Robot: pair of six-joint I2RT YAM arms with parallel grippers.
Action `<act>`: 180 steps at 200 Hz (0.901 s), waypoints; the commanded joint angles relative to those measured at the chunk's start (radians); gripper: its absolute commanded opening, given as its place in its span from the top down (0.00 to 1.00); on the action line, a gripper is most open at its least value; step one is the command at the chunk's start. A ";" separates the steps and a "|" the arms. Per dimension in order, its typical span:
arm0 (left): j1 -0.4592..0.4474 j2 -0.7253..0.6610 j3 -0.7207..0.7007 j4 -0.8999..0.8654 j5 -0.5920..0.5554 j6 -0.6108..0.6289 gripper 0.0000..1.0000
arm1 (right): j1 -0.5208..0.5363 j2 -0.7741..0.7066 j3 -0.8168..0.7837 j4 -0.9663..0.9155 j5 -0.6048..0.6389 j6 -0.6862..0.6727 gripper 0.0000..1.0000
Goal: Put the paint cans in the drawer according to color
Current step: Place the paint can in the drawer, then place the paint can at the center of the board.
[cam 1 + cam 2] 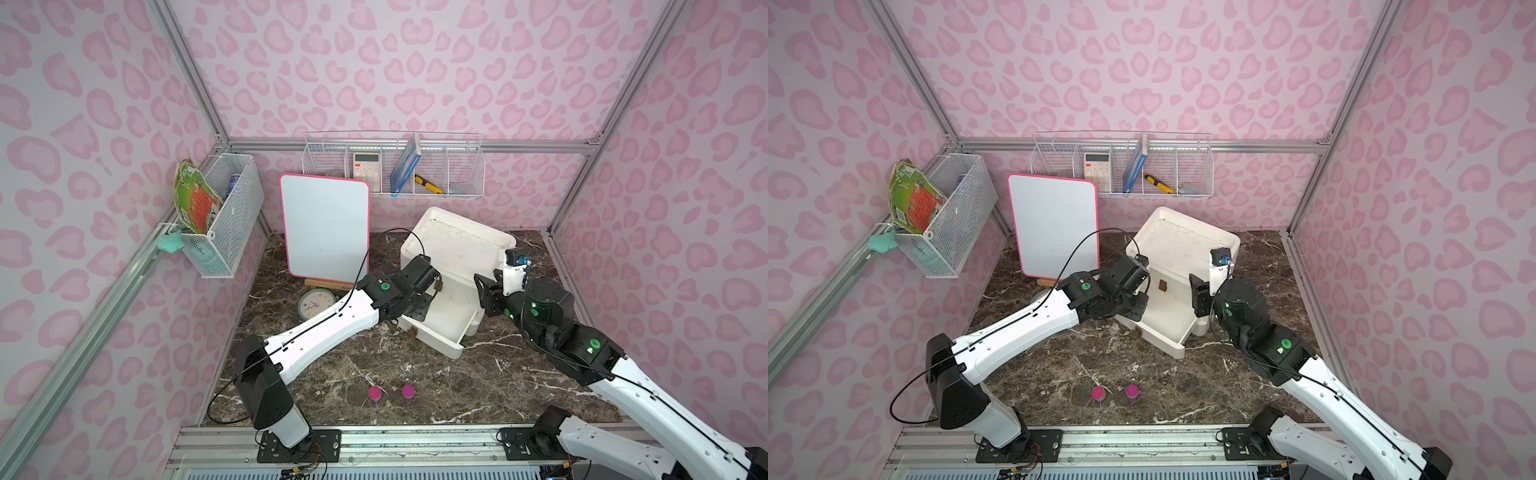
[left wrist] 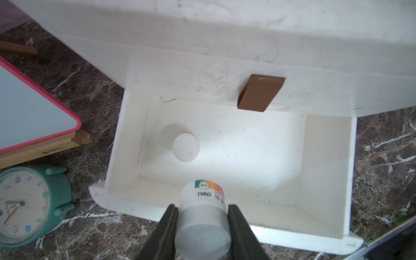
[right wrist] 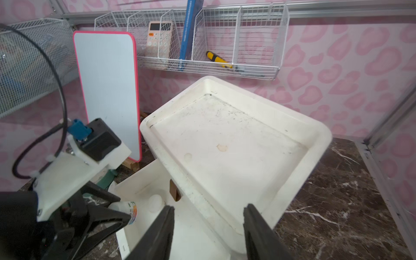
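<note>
Chest of drawers is sitting toward the rear of the marbled worktop, turned at an angle, w/ its bottom drawer standing pulled out.

Left end effector is gripping a white paint can by its sides, jaws drawn in narrow on it. It is holding the can tilted over the drawer's front edge, printed label showing on the end nearer the drawer.

Second white can is standing inside the same drawer, on the side nearer the whiteboard, apart from the held one.

Right end effector is hovering by the chest's front corner, jaws standing partly apart w/ nothing btwn them.

Pink can and second pink can are standing upright side by side, not touching, nr the worktop's front edge and well apart from the chest. Both top views are showing them.

Green clock is lying face-up beside the drawer's corner, just below the whiteboard's wooden stand.
</note>
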 commanded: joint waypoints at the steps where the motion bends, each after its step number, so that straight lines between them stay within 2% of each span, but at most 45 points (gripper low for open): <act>1: 0.012 -0.017 -0.003 0.010 -0.041 -0.037 0.77 | 0.027 0.016 -0.030 0.089 -0.111 -0.073 0.46; 16: 0.040 -0.026 0.023 -0.069 -0.038 -0.100 0.79 | 0.113 0.036 -0.066 0.149 -0.133 -0.154 0.42; 37: 0.093 -0.098 -0.012 -0.095 0.015 -0.176 0.80 | 0.311 0.065 -0.166 0.323 -0.024 -0.330 0.36; 50: 0.131 -0.154 -0.046 -0.099 0.062 -0.212 0.79 | 0.360 0.087 -0.235 0.451 -0.049 -0.416 0.35; 86: 0.207 -0.280 -0.138 -0.145 0.131 -0.293 0.79 | 0.362 0.183 -0.367 0.772 -0.171 -0.526 0.33; 108: 0.228 -0.310 -0.138 -0.189 0.151 -0.353 0.80 | 0.348 0.294 -0.385 0.949 -0.224 -0.528 0.33; 136: 0.235 -0.300 -0.104 -0.266 0.132 -0.450 0.85 | 0.333 0.446 -0.330 1.063 -0.286 -0.489 0.34; 151: 0.243 -0.276 -0.065 -0.339 0.108 -0.523 0.92 | 0.333 0.509 -0.301 1.103 -0.285 -0.466 0.35; 180: 0.257 -0.261 -0.036 -0.392 0.107 -0.606 0.91 | 0.333 0.600 -0.268 1.171 -0.309 -0.425 0.36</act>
